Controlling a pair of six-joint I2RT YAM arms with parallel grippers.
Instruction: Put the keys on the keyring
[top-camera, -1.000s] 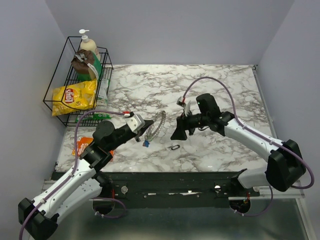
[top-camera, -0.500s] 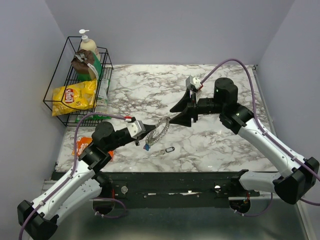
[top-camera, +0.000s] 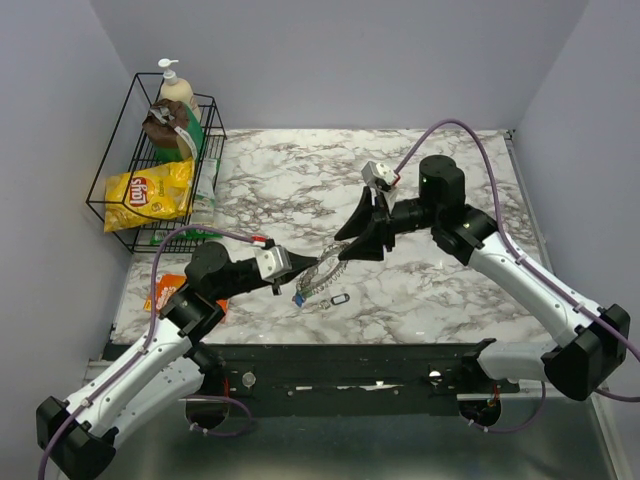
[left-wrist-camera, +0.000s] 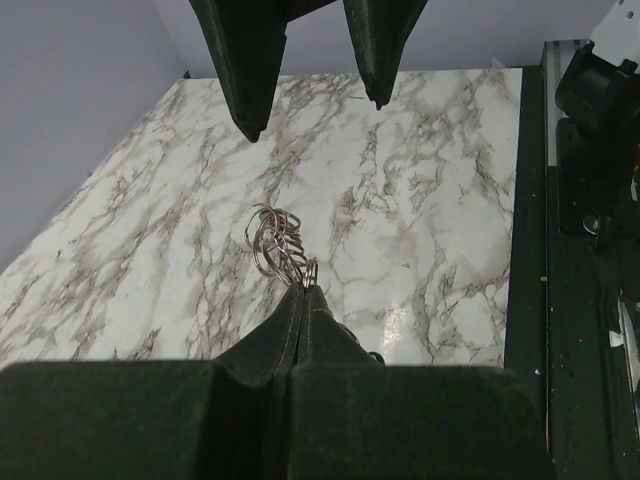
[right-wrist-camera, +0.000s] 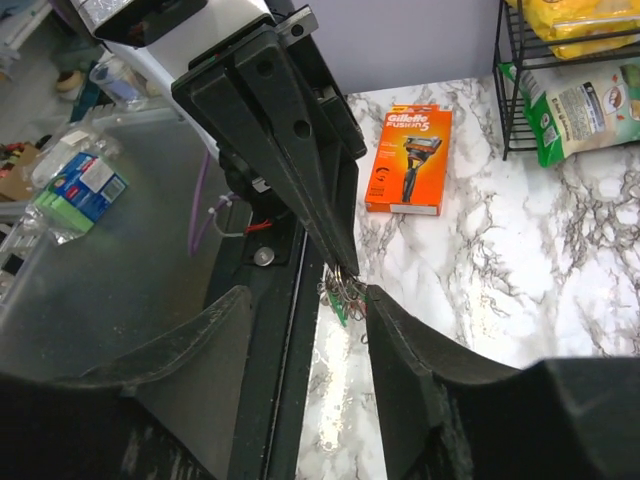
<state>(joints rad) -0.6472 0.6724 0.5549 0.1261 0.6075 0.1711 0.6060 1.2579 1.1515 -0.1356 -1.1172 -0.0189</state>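
Observation:
My left gripper (top-camera: 295, 267) is shut on the rim of the keyring (top-camera: 320, 270), a thin silvery wire ring fringed with small wire loops, held above the table. A blue-headed key (top-camera: 298, 298) hangs from it. In the left wrist view the ring (left-wrist-camera: 275, 240) sticks out just past my closed fingertips (left-wrist-camera: 300, 300). My right gripper (top-camera: 343, 247) is open, its fingertips at the ring's far side. In the right wrist view the ring (right-wrist-camera: 338, 285) and a green key (right-wrist-camera: 342, 313) sit near the right finger (right-wrist-camera: 400, 340).
A small dark oval loop (top-camera: 339, 298) lies on the marble table (top-camera: 440, 290) below the ring. An orange razor box (right-wrist-camera: 410, 160) lies at the left front. A black wire rack (top-camera: 150, 190) with a chip bag and bottles stands at the back left.
My right gripper swung slightly back and up, and now has its open fingers at the ring. My left gripper pushed the ring slightly right and nearer.

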